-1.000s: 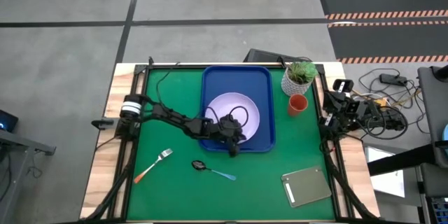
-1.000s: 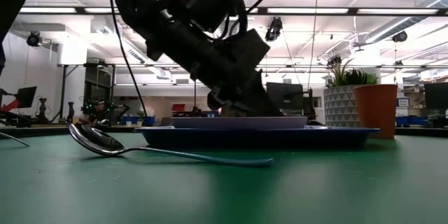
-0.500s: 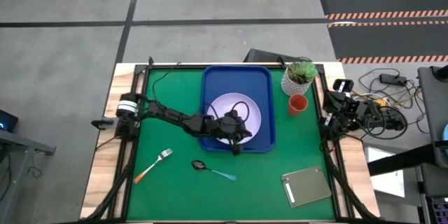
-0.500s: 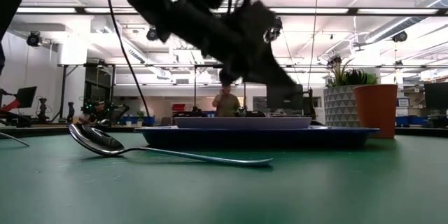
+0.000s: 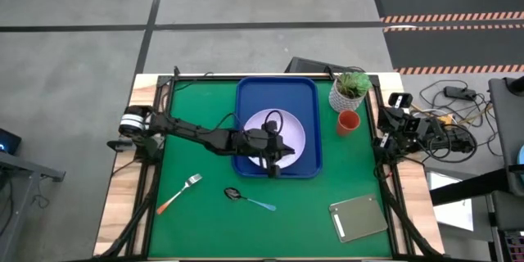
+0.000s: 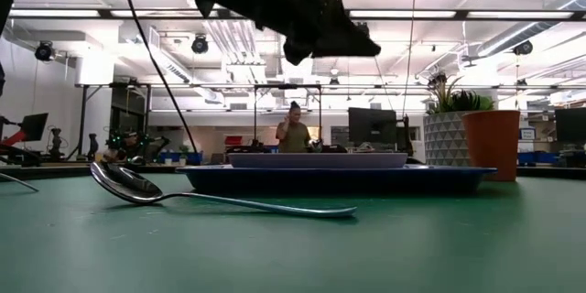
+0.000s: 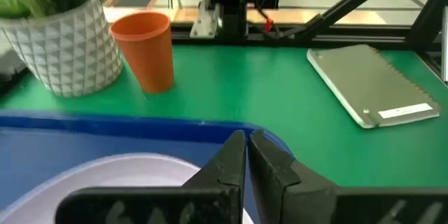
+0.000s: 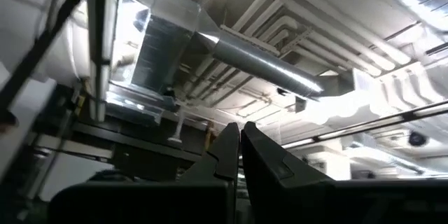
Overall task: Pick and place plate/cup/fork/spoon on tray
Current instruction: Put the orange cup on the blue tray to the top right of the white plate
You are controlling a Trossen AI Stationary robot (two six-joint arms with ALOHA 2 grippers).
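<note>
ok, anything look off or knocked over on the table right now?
Nothing stands out. The plate lies flat in the tray, the cup and plant pot stand upright, and the fork and spoon lie on the mat. The left gripper hangs shut above the plate.

Two dark, near-black arms. Left arm (image 5: pixel 205 135) slim and jointed, a pale grey-white band round the base joint, thin black cable looping over the wrist. Left gripper (image 7: pixel 248 144) showing two black, tapering wedge fingers with matte faces. Right arm (image 5: pixel 399 131) a compact dark cluster with trailing cables. Right gripper (image 8: pixel 240 138) the same black tapered pair.
</note>
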